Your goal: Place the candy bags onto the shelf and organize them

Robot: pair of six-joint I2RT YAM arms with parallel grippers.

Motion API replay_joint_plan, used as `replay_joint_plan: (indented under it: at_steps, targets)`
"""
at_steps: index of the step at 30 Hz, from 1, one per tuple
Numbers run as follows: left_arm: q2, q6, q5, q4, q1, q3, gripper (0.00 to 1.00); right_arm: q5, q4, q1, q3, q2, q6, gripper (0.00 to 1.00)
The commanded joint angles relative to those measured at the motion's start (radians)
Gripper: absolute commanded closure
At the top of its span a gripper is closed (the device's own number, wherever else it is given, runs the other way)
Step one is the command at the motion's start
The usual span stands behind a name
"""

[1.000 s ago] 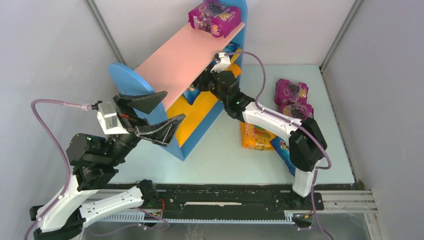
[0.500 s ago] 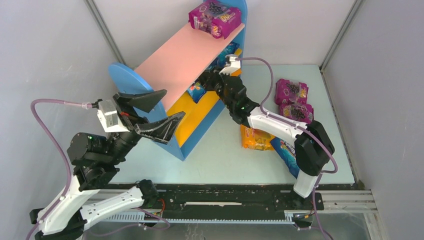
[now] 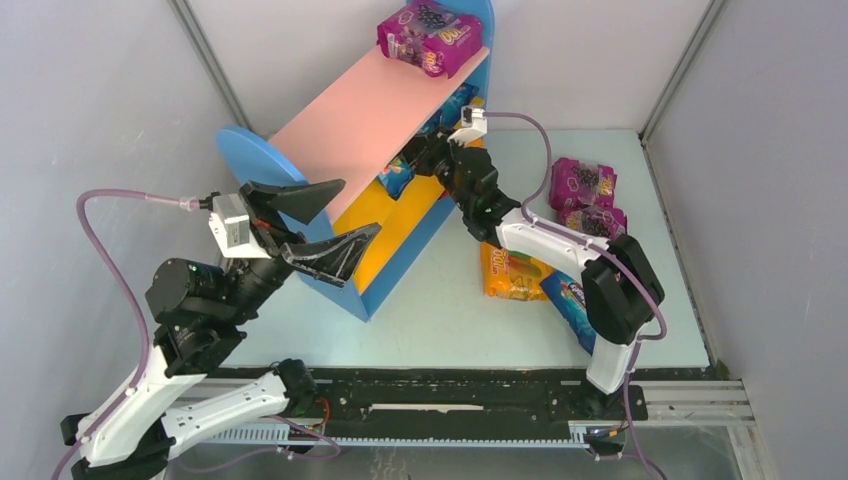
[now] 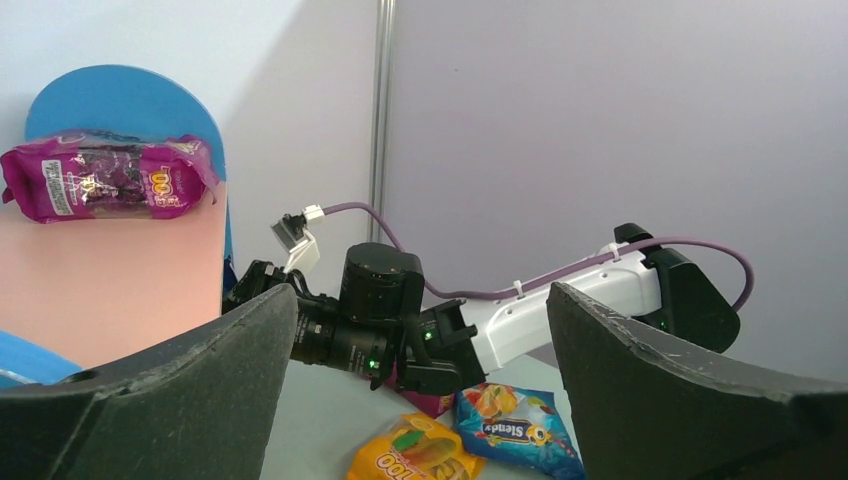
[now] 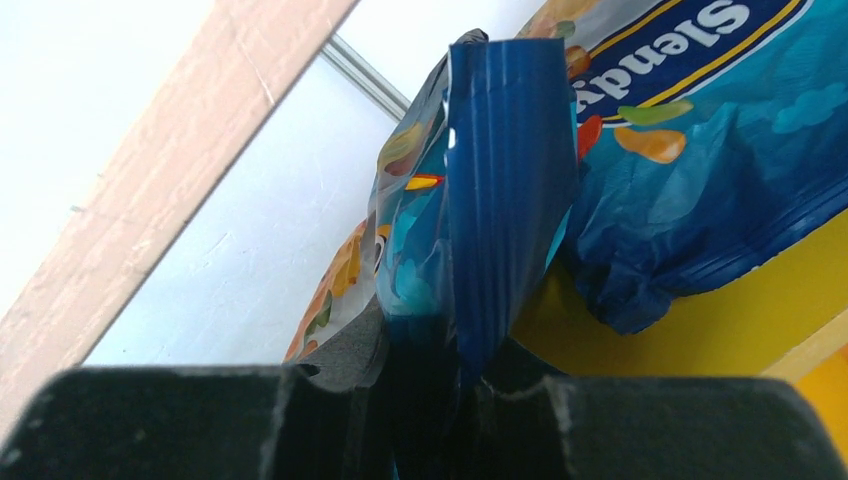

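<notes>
The far blue bag [image 5: 700,60] on the shelf reads "Slendy", as does the table's blue bag [image 4: 520,430]. The purple bag [image 4: 105,175] and the orange bag [image 4: 410,460] show "100".

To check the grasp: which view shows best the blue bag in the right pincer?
Right wrist: the blue bag fills it, pinched in the right pincer. Top external shows a corner; left wrist, nothing.
</notes>
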Motion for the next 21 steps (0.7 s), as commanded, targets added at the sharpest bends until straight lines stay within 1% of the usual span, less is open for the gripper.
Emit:
replay_joint_plan:
  at_steps: [1,4,6,10,14,19,20,21]
  targets:
    - [0.004,-0.024,0.013,0.026,0.009,-0.010,0.00,0.038,0.096,0.036,0.057,0.016,0.044,1.00]
    - [0.003,-0.025,0.013,0.026,0.009,-0.008,0.00,0.047,0.074,0.042,0.097,0.041,0.045,1.00]
    - [0.003,-0.028,0.039,0.026,0.009,-0.008,0.00,0.054,0.045,0.042,0.110,0.052,0.044,1.00]
    - [0.005,-0.035,0.048,0.026,0.009,-0.006,0.00,0.041,0.001,0.037,0.092,0.043,0.067,0.82]
    - [0.013,-0.036,0.056,0.026,0.009,-0.005,0.00,0.029,-0.071,0.030,0.059,-0.024,0.075,0.65]
    - [0.013,-0.036,0.063,0.026,0.009,-0.007,0.00,0.024,-0.242,0.026,0.039,-0.128,0.027,0.36]
    - [0.016,-0.036,0.065,0.026,0.009,-0.007,0.00,0.023,-0.277,0.021,0.031,-0.148,0.026,0.31]
    - [0.019,-0.038,0.068,0.027,0.009,-0.007,0.00,0.019,-0.312,0.018,0.023,-0.167,0.031,0.29]
